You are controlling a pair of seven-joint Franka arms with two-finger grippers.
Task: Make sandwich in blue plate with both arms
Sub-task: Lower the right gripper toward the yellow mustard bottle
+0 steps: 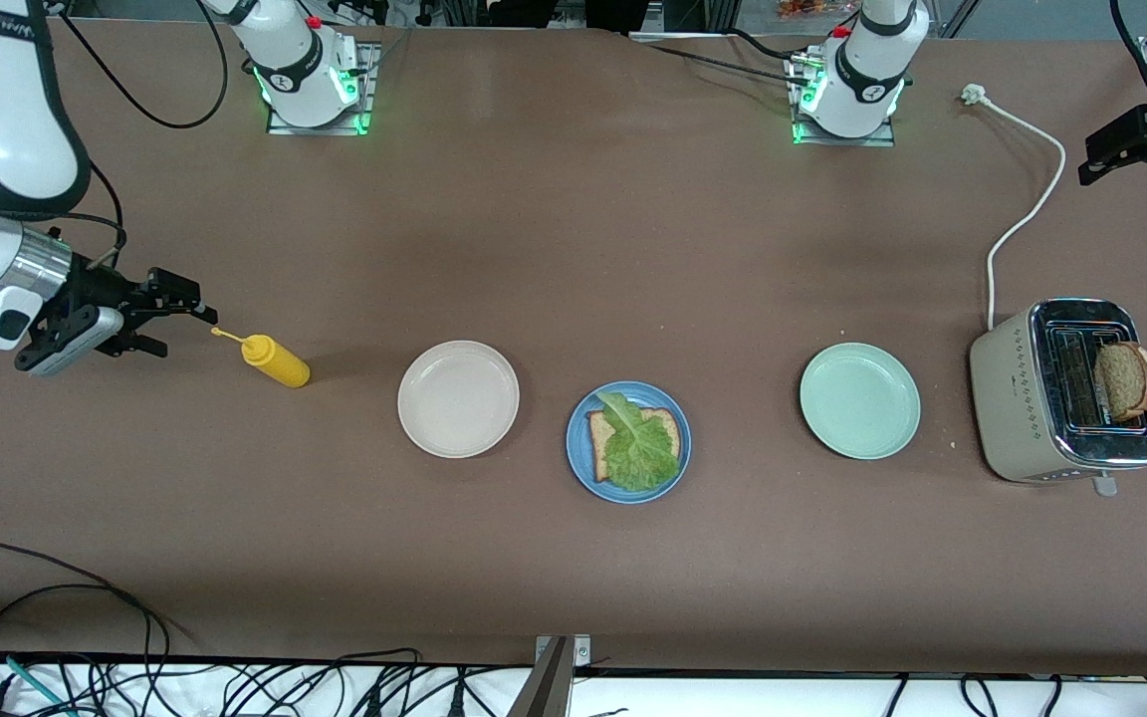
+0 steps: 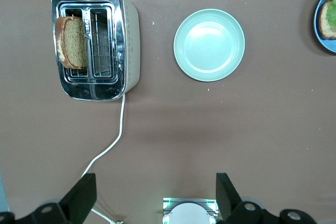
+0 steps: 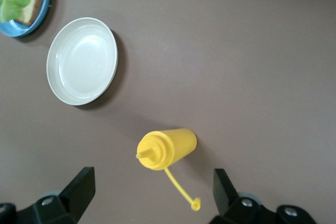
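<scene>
Roughly halfway, we judge: blue plate [image 1: 578,460] holds one bread slice [image 1: 597,432] under the lettuce leaf [image 1: 639,448]. Second slice [image 1: 1122,379] sits in the toaster [image 1: 1017,398], unplaced. Right gripper [image 1: 167,317] beside the yellow bottle [image 1: 276,360], fingers released, empty; left gripper [image 2: 155,195] over the surface, likewise.

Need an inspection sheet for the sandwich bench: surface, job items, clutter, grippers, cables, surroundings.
Surface: brown table, nothing spilled.
Job's things: blue plate holds one bread slice with lettuce on top; second slice stands in the toaster at the left arm's end.
Clutter: white plate, green plate, both bare; yellow bottle, cap off on its tether.
Grippers: right gripper open, beside the bottle; left gripper open, high above the toaster end.
Cables: toaster cord lies unplugged on the table.
Surroundings: loose wires at the table edge nearest the camera.
</scene>
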